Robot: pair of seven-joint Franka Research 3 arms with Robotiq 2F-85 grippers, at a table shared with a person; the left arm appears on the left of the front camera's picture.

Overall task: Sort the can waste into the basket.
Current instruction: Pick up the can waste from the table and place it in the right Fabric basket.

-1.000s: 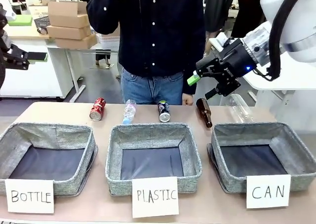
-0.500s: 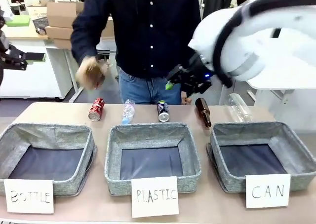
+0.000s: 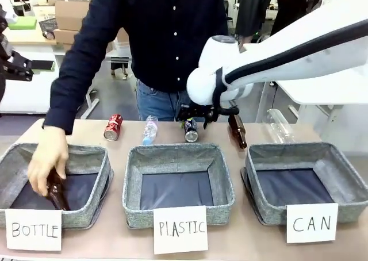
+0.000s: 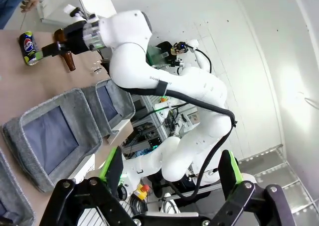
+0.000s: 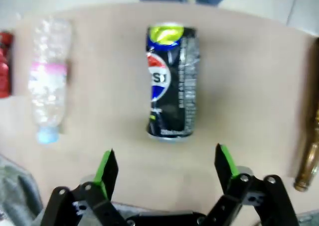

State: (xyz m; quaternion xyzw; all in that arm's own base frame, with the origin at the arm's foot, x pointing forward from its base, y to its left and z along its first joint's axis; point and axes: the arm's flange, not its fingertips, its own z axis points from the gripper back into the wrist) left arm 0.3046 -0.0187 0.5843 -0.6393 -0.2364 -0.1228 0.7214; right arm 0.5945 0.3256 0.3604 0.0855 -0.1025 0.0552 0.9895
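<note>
**Grey fabric basket [image 3: 345, 177] signed "CAN" at the front, right gripper [image 3: 195, 116] open over the dark can [image 3: 191, 131]**

Nearest to the robot, the basket with the white "CAN" sign [image 3: 312, 222] stands at the right end of three baskets, its dark floor bare. At the left end, inside the basket signed "BOTTLE" [image 3: 86, 154], a person's hand [image 3: 49, 157] grips a brown bottle [image 3: 57, 195]. Behind the baskets, in one row on the table [image 3: 253, 238], lie the red can [image 3: 113, 127], a clear plastic bottle [image 3: 150, 129], the dark can and another brown bottle [image 3: 238, 130]. The right gripper hangs just above the dark can with its fingers spread wide, not touching it. The left gripper [image 4: 172, 161] is spread wide too, with nothing between its fingers.
</note>
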